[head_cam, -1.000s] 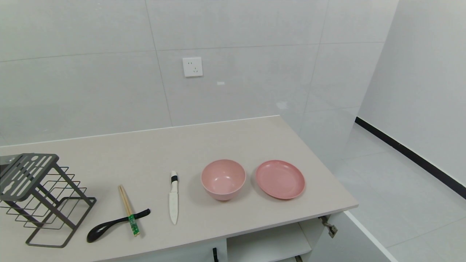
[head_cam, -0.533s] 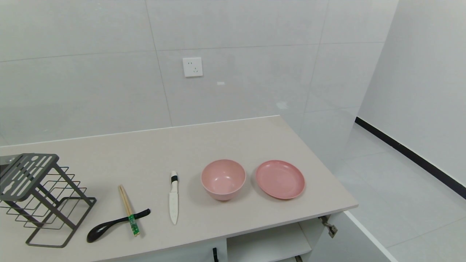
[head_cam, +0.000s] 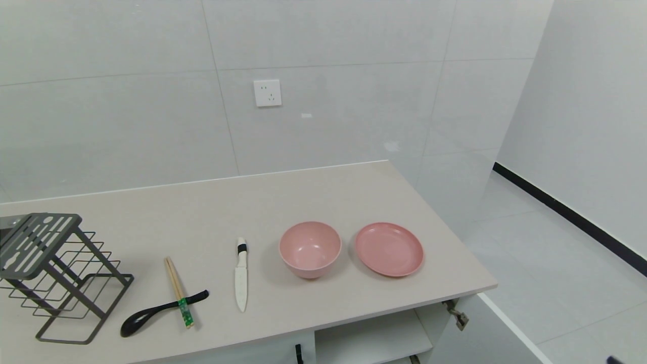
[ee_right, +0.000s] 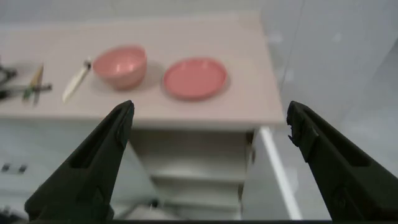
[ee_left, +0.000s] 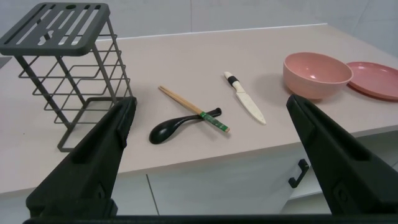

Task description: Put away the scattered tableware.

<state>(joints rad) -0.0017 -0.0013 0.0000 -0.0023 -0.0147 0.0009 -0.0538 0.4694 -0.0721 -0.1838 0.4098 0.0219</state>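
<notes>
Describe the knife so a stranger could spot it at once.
On the beige countertop, look just left of the pink bowl. The knife lies flat, cream-white with a black band on its handle, unlike the black spoon and wooden chopsticks farther left.

Matt pink plastic-looking bowl (head_cam: 310,248) and plate (head_cam: 388,248); pale wooden chopsticks (head_cam: 178,292); glossy black spoon (head_cam: 135,322); smooth cream knife (head_cam: 241,275); matt dark-grey metal wire rack (head_cam: 35,241); smooth matt beige countertop (head_cam: 303,197); faintly glossy wall tiles (head_cam: 354,101).
</notes>
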